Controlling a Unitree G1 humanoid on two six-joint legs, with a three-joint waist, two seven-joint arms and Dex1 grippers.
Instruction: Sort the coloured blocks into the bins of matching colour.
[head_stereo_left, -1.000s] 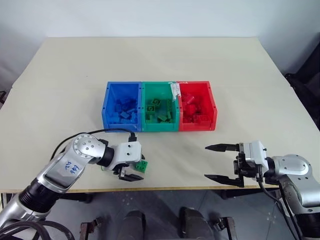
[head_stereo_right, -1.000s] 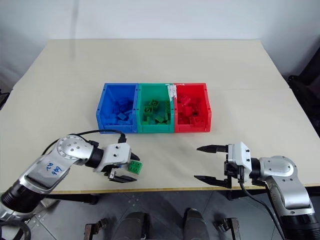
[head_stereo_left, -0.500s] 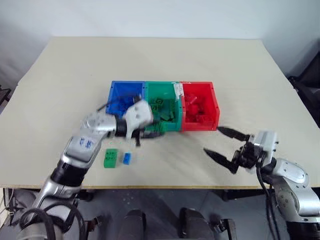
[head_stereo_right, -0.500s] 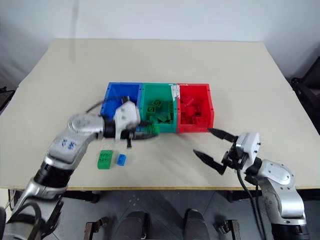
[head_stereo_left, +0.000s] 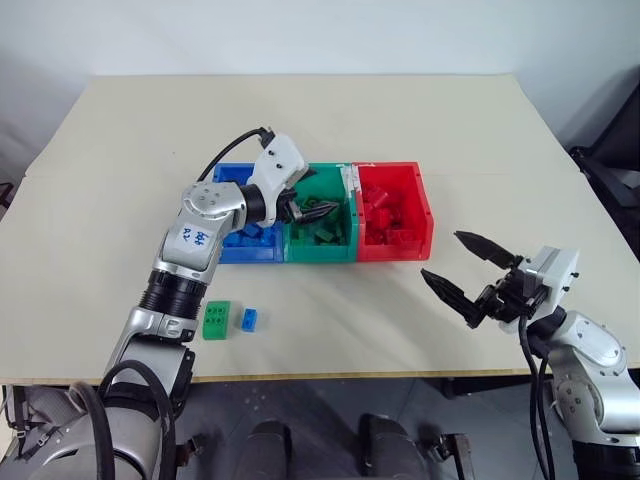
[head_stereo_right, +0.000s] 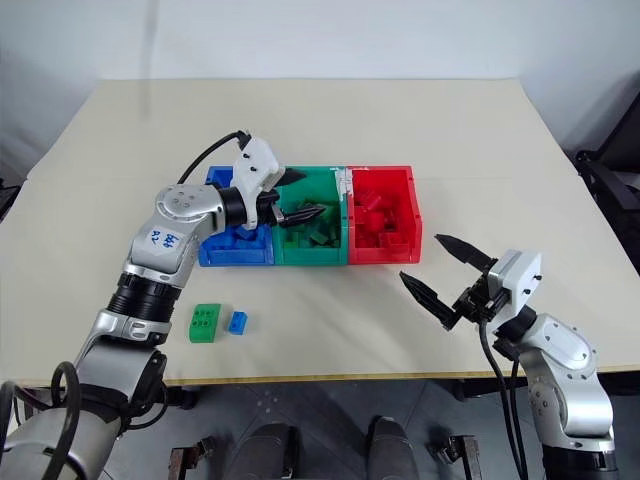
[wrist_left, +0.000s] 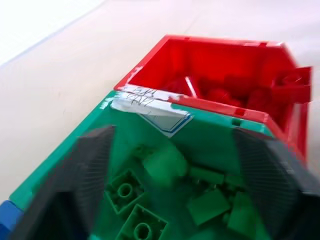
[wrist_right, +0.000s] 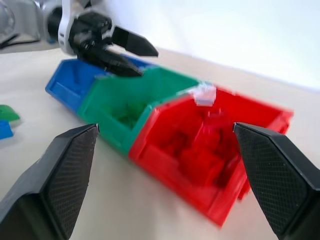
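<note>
My left gripper (head_stereo_right: 303, 196) hovers open over the green bin (head_stereo_left: 320, 251), the middle one of three joined bins. In the left wrist view its fingers (wrist_left: 85, 170) stand wide apart above several green blocks (wrist_left: 132, 190); one green block (wrist_left: 165, 161) below the gap is blurred. The blue bin (head_stereo_left: 245, 252) and the red bin (head_stereo_left: 395, 247) hold blocks of their own colours. A green block (head_stereo_left: 216, 320) and a small blue block (head_stereo_left: 250, 320) lie on the table near its front edge. My right gripper (head_stereo_left: 441, 254) hangs open and empty, right of the bins.
A white label (wrist_left: 150, 112) sits on the rim between the green and red bins. The cream table (head_stereo_left: 320, 120) stretches wide behind the bins. A dark chair (head_stereo_left: 615, 150) stands past the table's right edge.
My left gripper carried a green block from the table's front edge up to the green bin and opened. The right gripper rose a little and turned toward the bins, still open.
</note>
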